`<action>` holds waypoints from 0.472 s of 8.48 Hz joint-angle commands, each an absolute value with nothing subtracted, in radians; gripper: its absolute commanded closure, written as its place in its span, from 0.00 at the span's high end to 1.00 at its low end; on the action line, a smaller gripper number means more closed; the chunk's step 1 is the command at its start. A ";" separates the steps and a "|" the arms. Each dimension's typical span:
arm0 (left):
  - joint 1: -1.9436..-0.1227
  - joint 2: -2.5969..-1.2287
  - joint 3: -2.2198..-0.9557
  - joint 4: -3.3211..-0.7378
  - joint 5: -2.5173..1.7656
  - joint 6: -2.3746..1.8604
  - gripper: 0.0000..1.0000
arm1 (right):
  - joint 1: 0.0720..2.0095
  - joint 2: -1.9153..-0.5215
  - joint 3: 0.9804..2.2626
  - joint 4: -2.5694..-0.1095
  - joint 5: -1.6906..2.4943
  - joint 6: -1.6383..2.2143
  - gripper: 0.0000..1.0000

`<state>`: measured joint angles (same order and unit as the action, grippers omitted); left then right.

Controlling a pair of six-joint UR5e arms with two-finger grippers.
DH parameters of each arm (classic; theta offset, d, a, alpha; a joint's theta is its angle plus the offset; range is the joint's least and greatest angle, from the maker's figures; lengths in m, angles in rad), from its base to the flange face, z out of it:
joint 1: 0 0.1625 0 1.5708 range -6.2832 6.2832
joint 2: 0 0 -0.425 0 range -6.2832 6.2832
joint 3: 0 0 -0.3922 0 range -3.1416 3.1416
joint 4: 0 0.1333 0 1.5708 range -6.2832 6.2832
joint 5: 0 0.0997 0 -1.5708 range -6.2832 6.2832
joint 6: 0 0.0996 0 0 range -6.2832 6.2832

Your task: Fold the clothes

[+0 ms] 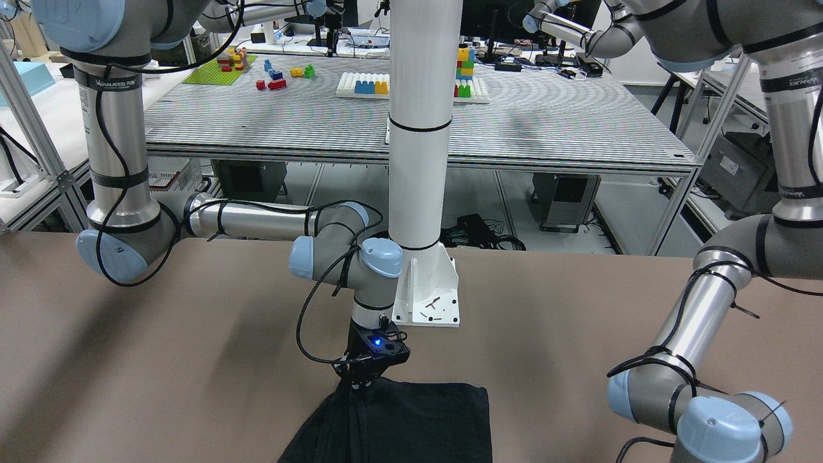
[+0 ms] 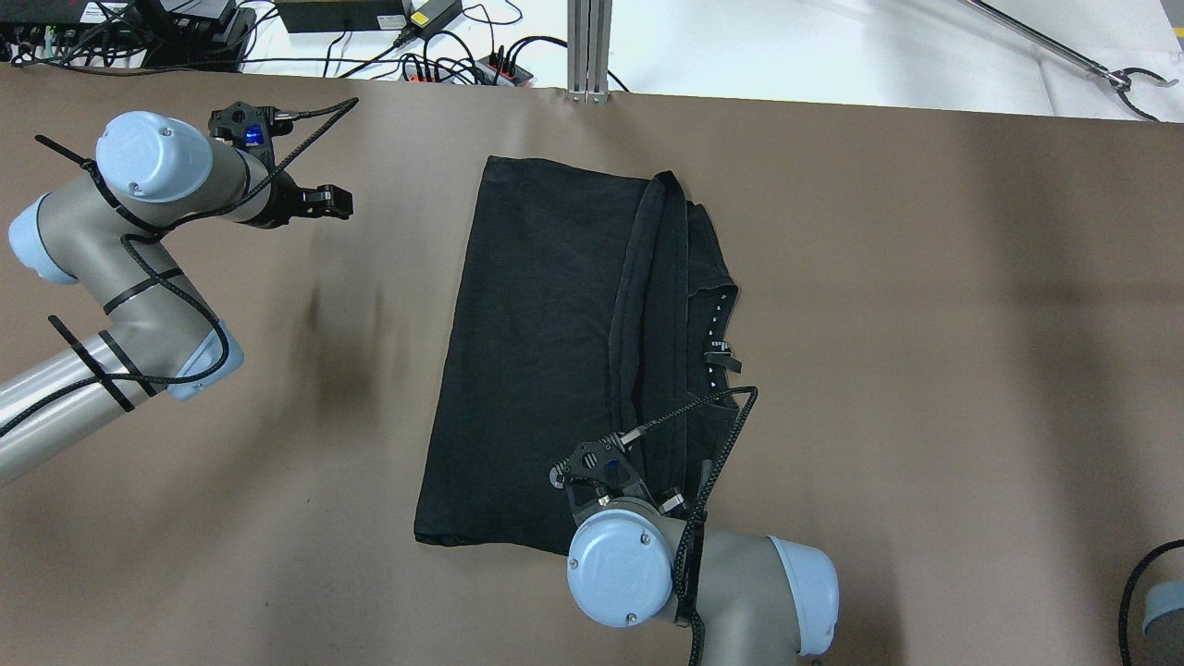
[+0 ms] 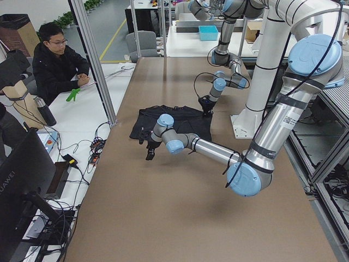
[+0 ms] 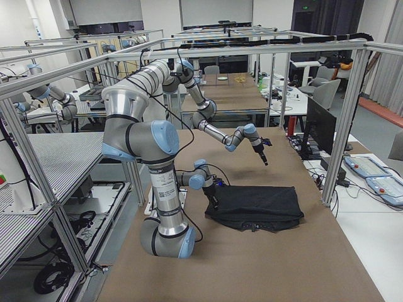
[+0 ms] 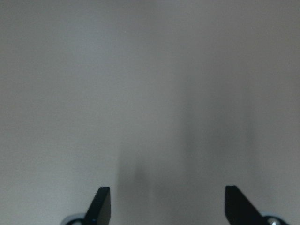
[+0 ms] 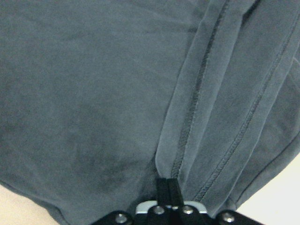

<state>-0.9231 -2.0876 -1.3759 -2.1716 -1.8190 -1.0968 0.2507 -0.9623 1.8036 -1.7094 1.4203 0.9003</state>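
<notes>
The black clothes (image 2: pixel 536 351) lie flat in the middle of the brown table, with a long hemmed fold (image 2: pixel 647 277) running along their right part. My right gripper (image 2: pixel 606 458) is at the near edge and is shut on that fold. The right wrist view shows its fingers (image 6: pixel 168 187) pinched on the hem of the clothes (image 6: pixel 93 93). The front view shows the right gripper (image 1: pixel 363 379) lifting the cloth (image 1: pixel 418 418) a little. My left gripper (image 2: pixel 326 202) hovers open over bare table, left of the clothes. Its tips (image 5: pixel 101 204) stand wide apart with nothing between them.
A white post stands on a base plate (image 1: pixel 427 302) at the robot's side of the table. Cables and power strips (image 2: pixel 444 65) lie beyond the far edge. A person (image 3: pixel 54 65) sits at a desk beside the table. Bare brown table (image 2: pixel 925 324) lies right of the clothes.
</notes>
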 commanded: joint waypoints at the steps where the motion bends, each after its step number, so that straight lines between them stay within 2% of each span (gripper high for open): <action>1: -0.920 -2.080 -1.376 -2.174 -1.810 -1.097 0.88 | 0.280 -0.965 1.885 -1.774 1.439 0.885 0.00; 2: -0.920 -2.080 -1.376 -2.175 -1.806 -1.097 0.88 | 0.291 -1.017 1.970 -1.883 1.484 0.881 0.00; 4: -0.920 -2.080 -1.376 -2.175 -1.805 -1.097 0.88 | 0.192 -1.109 2.025 -1.885 1.491 1.092 0.00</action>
<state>-0.9205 -2.0805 -1.3766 -2.1747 -1.8072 -1.0968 0.2576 -1.0328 1.9571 -1.8499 1.4699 0.9201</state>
